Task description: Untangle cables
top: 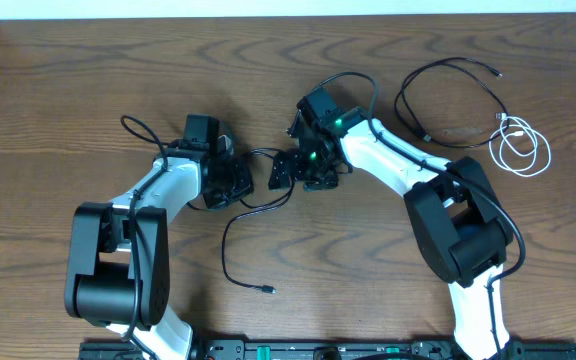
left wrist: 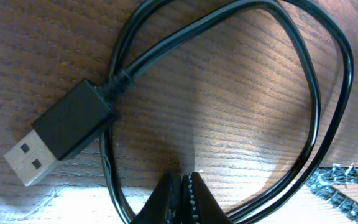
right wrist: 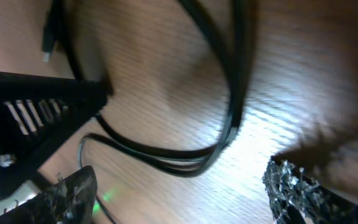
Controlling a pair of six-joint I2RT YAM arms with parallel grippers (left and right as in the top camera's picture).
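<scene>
A long black cable [top: 225,250] runs from between my two grippers down toward the table's front. In the left wrist view it lies as a doubled loop [left wrist: 316,106] with a USB plug [left wrist: 61,130] at the left. My left gripper [top: 236,184] [left wrist: 182,186] is shut with nothing seen between its tips, inside that loop. My right gripper [top: 298,172] [right wrist: 182,193] is open, its fingers wide apart over a bend of the same cable [right wrist: 191,163]. A second black cable [top: 401,95] and a short white cable [top: 508,124] lie apart at the back right.
The left gripper's black body [right wrist: 30,118] shows close by in the right wrist view. The two grippers are a few centimetres apart at the table's middle. The arm bases stand at the front left and front right.
</scene>
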